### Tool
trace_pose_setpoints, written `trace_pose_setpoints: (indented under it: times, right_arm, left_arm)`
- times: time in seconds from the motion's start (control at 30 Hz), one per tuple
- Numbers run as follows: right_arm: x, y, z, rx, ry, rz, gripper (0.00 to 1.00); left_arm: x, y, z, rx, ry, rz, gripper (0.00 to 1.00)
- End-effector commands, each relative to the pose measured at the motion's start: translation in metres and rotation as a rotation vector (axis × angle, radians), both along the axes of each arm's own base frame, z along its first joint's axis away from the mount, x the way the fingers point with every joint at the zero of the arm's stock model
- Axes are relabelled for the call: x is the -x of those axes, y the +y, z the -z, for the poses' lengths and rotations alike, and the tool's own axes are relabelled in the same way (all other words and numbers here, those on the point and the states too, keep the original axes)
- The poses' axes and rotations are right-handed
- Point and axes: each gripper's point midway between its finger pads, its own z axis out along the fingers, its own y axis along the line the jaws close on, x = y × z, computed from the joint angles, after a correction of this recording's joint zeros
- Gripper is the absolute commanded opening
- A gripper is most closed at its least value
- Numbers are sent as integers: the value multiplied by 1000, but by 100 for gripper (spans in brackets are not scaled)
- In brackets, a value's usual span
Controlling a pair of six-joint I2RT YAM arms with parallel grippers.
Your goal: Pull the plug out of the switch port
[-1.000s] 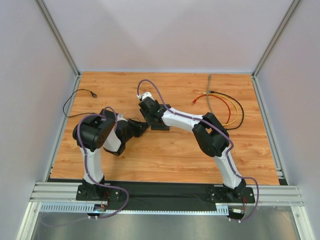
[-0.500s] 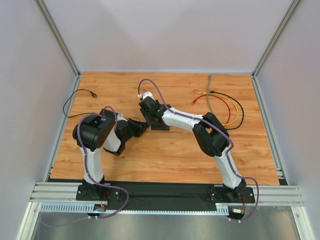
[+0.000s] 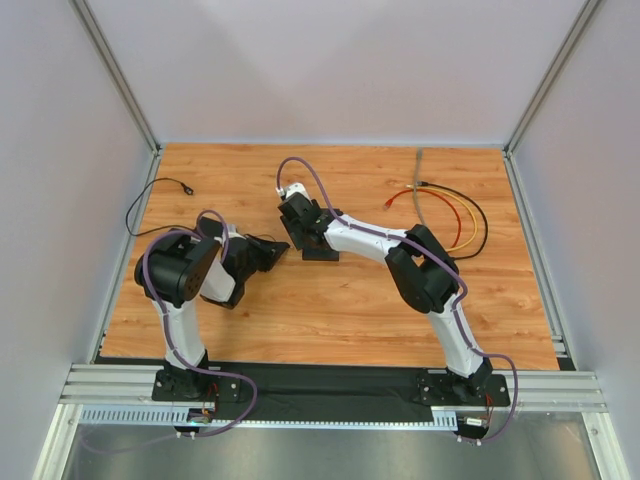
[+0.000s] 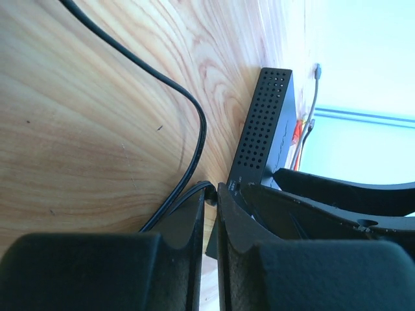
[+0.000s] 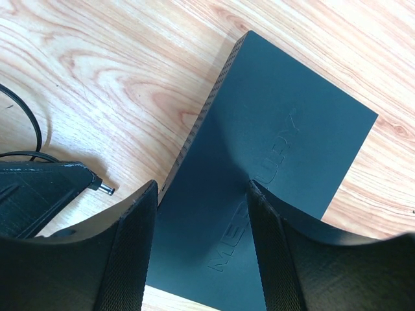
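Note:
The switch (image 5: pixel 285 123) is a flat matte black box lying on the wooden table; its perforated side (image 4: pixel 262 129) shows in the left wrist view. My right gripper (image 5: pixel 202 188) stands open, with its fingertips resting on the top of the switch. My left gripper (image 4: pixel 214 194) is shut on the black plug (image 4: pixel 210 196). The plug's metal tip (image 5: pixel 102 189) pokes out free, a short gap left of the switch. From above, the left gripper (image 3: pixel 280 248) sits just left of the right gripper (image 3: pixel 303 235), which covers most of the switch (image 3: pixel 322 254).
The plug's black lead (image 4: pixel 194 116) curves away across the wood. Red, yellow and black cables (image 3: pixel 455 215) loop at the back right beside a grey cable (image 3: pixel 420 175). A thin black lead (image 3: pixel 160 195) lies at the back left. Walls enclose the table.
The left arm has drawn back to the left, carrying its gripper and the plug slightly away from the switch. The right arm has stayed on the switch.

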Motion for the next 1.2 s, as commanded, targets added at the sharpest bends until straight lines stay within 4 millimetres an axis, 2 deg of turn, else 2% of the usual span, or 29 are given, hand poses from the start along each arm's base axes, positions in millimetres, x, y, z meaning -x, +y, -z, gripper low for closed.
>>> trace_pose_setpoints:
  times: [0.0, 0.1, 0.27, 0.37, 0.4, 0.5, 0.53, 0.57, 0.6, 0.67, 0.7, 0.9, 1.0, 1.07, 1.1, 1.17]
  right_arm:
    - [25, -57, 51, 167, 173, 52, 58]
    - [25, -55, 53, 154, 180, 46, 58]
    - [24, -53, 54, 134, 186, 45, 58]
    - [23, -49, 56, 97, 195, 44, 58]
    - [23, -45, 57, 82, 201, 39, 58]
    - [23, -44, 61, 78, 210, 38, 58]
    - [23, -44, 60, 76, 210, 39, 58]
    - [23, -44, 60, 77, 209, 40, 58]
    - [22, -44, 60, 75, 204, 43, 58]
    - [23, -46, 58, 71, 198, 49, 58]
    - [21, -45, 57, 61, 190, 52, 58]
    - [21, -45, 54, 20, 169, 62, 59]
    - [18, -40, 47, -33, 149, 53, 59]
    - [20, -39, 46, -60, 153, 39, 59]
    - [19, -36, 44, -82, 149, 38, 59]
    - [17, -36, 41, -93, 142, 36, 59]
  left_arm:
    - [4, 11, 16, -98, 20, -5, 0]
    - [1, 4, 8, -112, -10, 42, 0]
    - [0, 9, -4, -236, -42, 70, 0]
    - [-4, 12, -22, -328, -61, 101, 0]
    - [-4, 15, -33, -356, -71, 98, 0]
    - [-2, 22, -44, -447, -73, 118, 0]
    - [-6, 27, -54, -482, -89, 104, 0]
    - [-2, 31, -50, -538, -61, 130, 0]
    - [-10, 30, -64, -555, -89, 130, 0]
    - [-8, 36, -60, -620, -56, 164, 0]
    - [-13, 38, -68, -634, -60, 157, 0]
    - [-17, 62, -78, -733, -50, 150, 0]
    - [-20, 68, -80, -776, -45, 144, 3]
    - [-23, 74, -81, -792, -30, 122, 9]
    - [-24, 75, -78, -797, -23, 114, 19]
    - [-25, 75, -77, -794, -21, 106, 26]
